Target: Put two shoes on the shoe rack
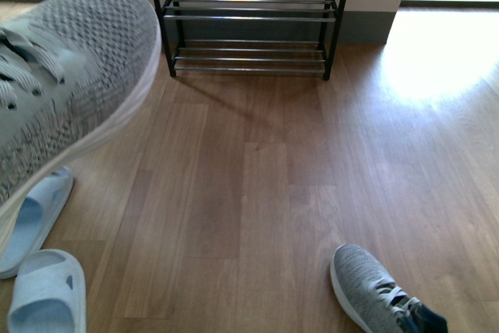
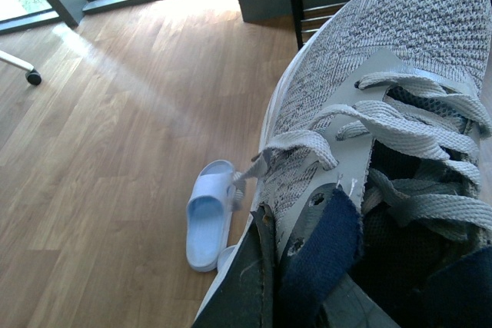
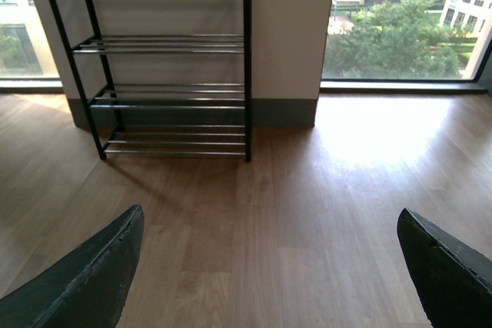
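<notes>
A grey knit sneaker (image 1: 70, 76) with a white sole hangs high at the left of the front view, toe toward the shoe rack (image 1: 249, 17). My left gripper (image 2: 288, 289) is shut on this sneaker (image 2: 384, 74) at its navy-lined collar. The second grey sneaker (image 1: 378, 290) lies on the floor at the front right. The black rack with chrome rods also shows in the right wrist view (image 3: 165, 67), against the wall. My right gripper (image 3: 269, 266) is open and empty above bare floor, well short of the rack.
Two pale blue slides (image 1: 35, 216) (image 1: 48, 294) lie on the wood floor at the front left; one shows in the left wrist view (image 2: 209, 213). Windows flank the wall behind the rack. A chair caster (image 2: 32, 76) stands far off.
</notes>
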Controlling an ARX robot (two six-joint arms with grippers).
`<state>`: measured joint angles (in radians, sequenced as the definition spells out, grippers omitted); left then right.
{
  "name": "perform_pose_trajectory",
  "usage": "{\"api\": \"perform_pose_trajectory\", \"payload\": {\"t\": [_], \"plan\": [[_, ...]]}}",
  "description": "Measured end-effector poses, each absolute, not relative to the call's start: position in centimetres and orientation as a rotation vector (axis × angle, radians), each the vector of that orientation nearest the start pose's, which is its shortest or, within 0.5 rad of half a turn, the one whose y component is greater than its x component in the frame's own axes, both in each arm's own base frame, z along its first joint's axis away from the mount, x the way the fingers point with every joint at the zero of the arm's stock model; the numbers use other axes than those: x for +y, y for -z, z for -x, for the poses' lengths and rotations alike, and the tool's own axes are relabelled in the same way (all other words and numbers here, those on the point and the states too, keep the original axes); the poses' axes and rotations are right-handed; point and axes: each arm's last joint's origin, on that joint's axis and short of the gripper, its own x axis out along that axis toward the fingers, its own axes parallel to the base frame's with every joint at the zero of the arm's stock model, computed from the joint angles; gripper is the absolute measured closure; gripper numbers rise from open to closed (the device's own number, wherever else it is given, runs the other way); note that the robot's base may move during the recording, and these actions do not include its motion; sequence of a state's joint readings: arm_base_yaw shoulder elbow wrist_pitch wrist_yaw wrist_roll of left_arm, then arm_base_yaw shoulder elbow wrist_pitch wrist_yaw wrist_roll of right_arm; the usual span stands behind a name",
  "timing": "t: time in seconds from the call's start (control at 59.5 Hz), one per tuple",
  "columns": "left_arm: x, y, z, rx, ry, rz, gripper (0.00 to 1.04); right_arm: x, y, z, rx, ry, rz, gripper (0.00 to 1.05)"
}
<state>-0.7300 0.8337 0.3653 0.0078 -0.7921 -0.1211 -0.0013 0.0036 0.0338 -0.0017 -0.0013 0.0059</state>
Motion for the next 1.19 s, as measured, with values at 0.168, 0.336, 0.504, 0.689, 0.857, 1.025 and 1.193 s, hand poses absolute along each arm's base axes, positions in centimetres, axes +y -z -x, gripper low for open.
{"api": "perform_pose_trajectory", "payload": {"t": [0.168, 0.336, 0.504, 0.689, 0.857, 1.025, 1.193], "plan": [[-9.6, -20.3, -13.8, 0.327, -0.084, -0.198, 1.03, 0.0, -17.5, -9.6, -0.029, -0.003, -0.006, 0.09], [-9.6, -20.2, -13.8, 0.33, -0.078, -0.198, 1.03, 0.0, -17.5, -9.6, -0.029, -0.002, -0.006, 0.09], [-9.6, -20.2, -13.8, 0.33, -0.075, -0.198, 1.03, -0.2, -16.4, -10.9, 0.216, -0.268, -0.052, 0.09], [-9.6, -20.2, -13.8, 0.33, -0.076, -0.198, 1.03, -4.0, -15.9, -17.8, 0.348, -0.146, 0.123, 0.09], [-9.6, -20.2, -13.8, 0.33, -0.075, -0.198, 1.03, -7.8, -7.8, -22.1, 0.718, -0.132, 0.174, 0.09], [-9.6, -20.2, -13.8, 0.33, -0.075, -0.198, 1.03, -9.4, -1.7, -22.0, 0.942, -0.142, 0.13, 0.09], [-9.6, -20.2, -13.8, 0.33, -0.075, -0.198, 1.03, -10.4, 1.5, -22.6, 1.005, -0.146, 0.08, 0.09]]}}
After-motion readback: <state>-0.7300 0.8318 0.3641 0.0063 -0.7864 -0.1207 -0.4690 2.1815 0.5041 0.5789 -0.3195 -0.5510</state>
